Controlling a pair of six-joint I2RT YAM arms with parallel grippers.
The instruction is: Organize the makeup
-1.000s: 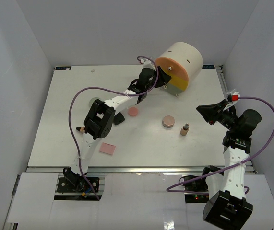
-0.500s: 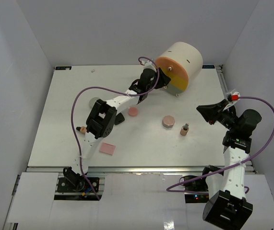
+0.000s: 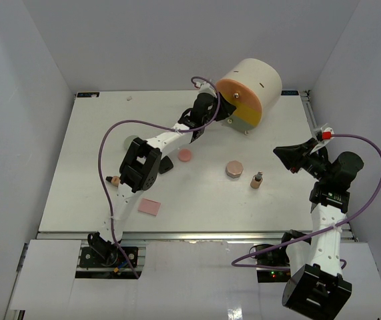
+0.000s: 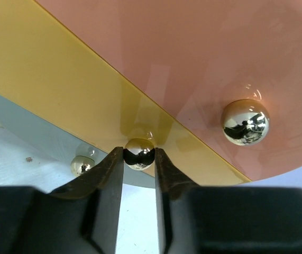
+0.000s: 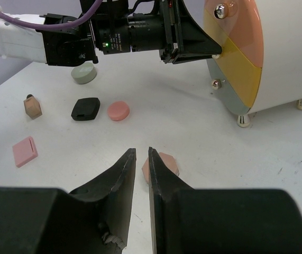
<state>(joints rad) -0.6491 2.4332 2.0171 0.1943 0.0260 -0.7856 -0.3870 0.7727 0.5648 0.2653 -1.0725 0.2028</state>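
My left gripper (image 4: 138, 152) is shut on the gold knob (image 4: 139, 154) of the yellow drawer front (image 4: 61, 69), below the pink front (image 4: 193, 47). From above, the left gripper (image 3: 232, 109) meets the face of the cream cylinder (image 3: 257, 77). On the table lie a pink round compact (image 3: 185, 155), a rose-beige compact (image 3: 234, 168), a tan lipstick tube (image 3: 256, 180), a black case (image 3: 165, 166) and a flat pink square (image 3: 149, 207). My right gripper (image 3: 277, 153) hovers at the right, shut and holding nothing; its wrist view has the rose-beige compact (image 5: 164, 161) out ahead, past the fingertips.
A second tan tube (image 3: 115, 179) lies by the left arm's elbow. A grey-green round jar (image 5: 83, 74) sits under the left arm. The grey drawer front (image 4: 29, 121) has its own gold knob (image 4: 80, 165). White walls enclose the table (image 3: 97, 133).
The left jaws have closed in onto the yellow drawer's knob. The left arm has barely shifted, and the right arm has not moved.
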